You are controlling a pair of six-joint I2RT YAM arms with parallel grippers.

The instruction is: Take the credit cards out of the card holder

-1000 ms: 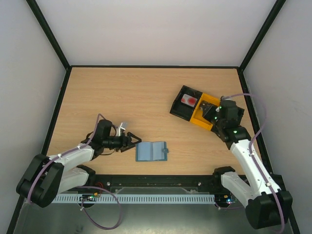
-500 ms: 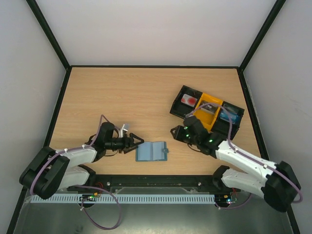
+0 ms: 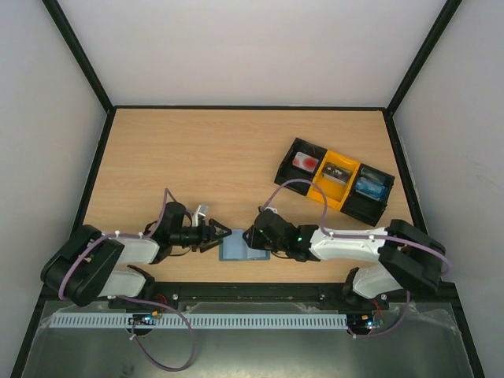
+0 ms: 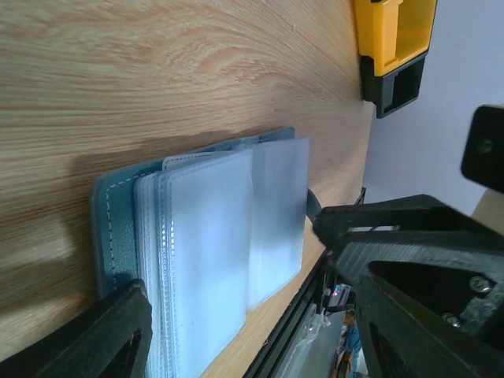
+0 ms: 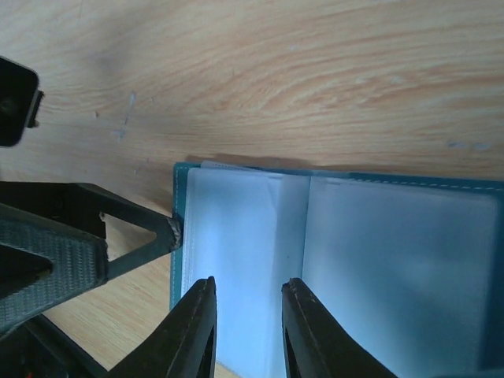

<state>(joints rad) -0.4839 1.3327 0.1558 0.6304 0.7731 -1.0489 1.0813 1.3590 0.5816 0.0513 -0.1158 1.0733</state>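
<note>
The grey-blue card holder (image 3: 234,249) lies open near the table's front edge, its clear sleeves facing up; I cannot make out any card in them. My left gripper (image 3: 221,235) is open at its left edge, and one of its fingertips (image 5: 170,231) touches that edge. My right gripper (image 3: 250,239) hovers low over the holder, jaws open a little and empty above the left page (image 5: 236,236). In the left wrist view the holder (image 4: 213,236) lies between my spread left gripper (image 4: 260,342) fingers.
The black-and-yellow three-compartment tray (image 3: 335,179) stands at the back right, with a red item (image 3: 303,163) in its left bin and a blue one (image 3: 370,187) in its right bin. Its yellow middle bin shows in the left wrist view. Black-framed walls enclose the table.
My right arm has swung from the tray down and left to the card holder. My left gripper has stayed at the holder's left edge.
</note>
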